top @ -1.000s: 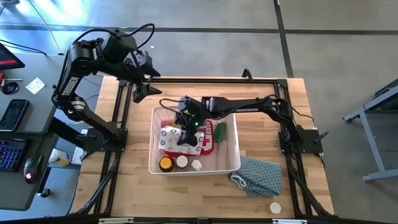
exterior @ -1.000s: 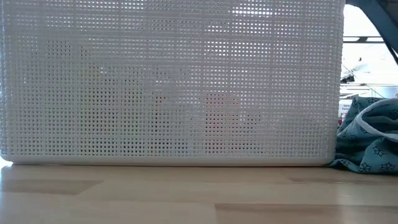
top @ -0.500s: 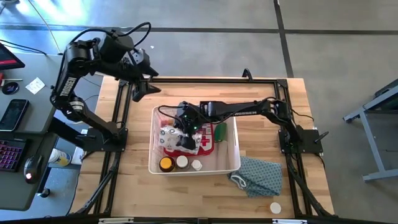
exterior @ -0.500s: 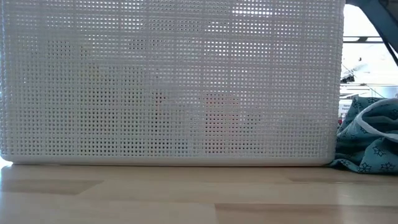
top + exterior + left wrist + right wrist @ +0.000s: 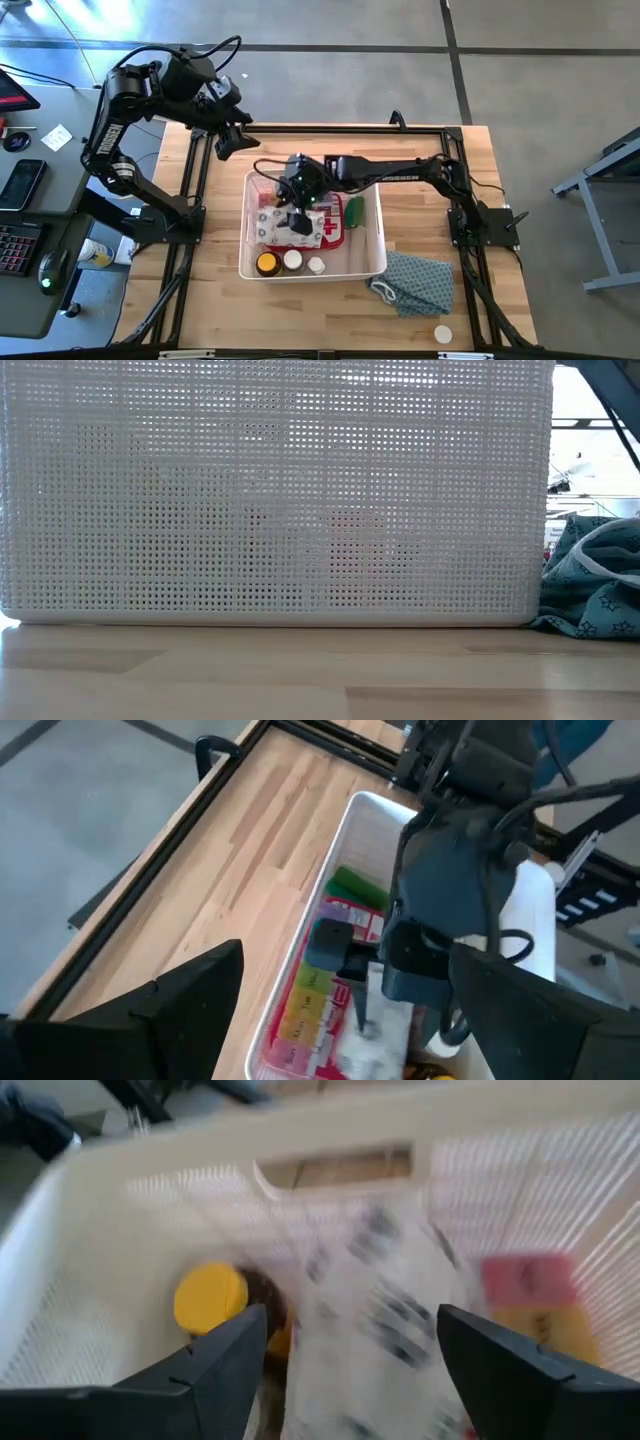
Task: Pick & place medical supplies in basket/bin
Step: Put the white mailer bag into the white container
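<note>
From table height you get almost nothing: the white basket (image 5: 275, 490) fills that view, and through its lattice wall only faint shapes show, one reddish. The right arm's own camera gives you a smeared picture, so the white packet (image 5: 375, 1330) with dark print below it cannot be read. From above, the right arm covers part of the basket's contents.

The basket sits in the middle of the table (image 5: 440, 155). Inside it you can see the flat red first-aid case (image 5: 325, 230) with its white label, a green roll (image 5: 355, 211) at its right, the rainbow pill organiser (image 5: 305, 1005) along the far side, and at the near wall an amber bottle with a yellow cap (image 5: 266, 264) beside 2 small white-capped bottles (image 5: 293, 261).

The right gripper (image 5: 297, 218) hangs inside the basket over the white packet, its 2 fingers spread wide with nothing between them. The left gripper (image 5: 228, 140) waits over the far left corner of the table, jaws wide and empty.

A blue patterned cloth (image 5: 415, 283) lies on the table just right of the basket.
</note>
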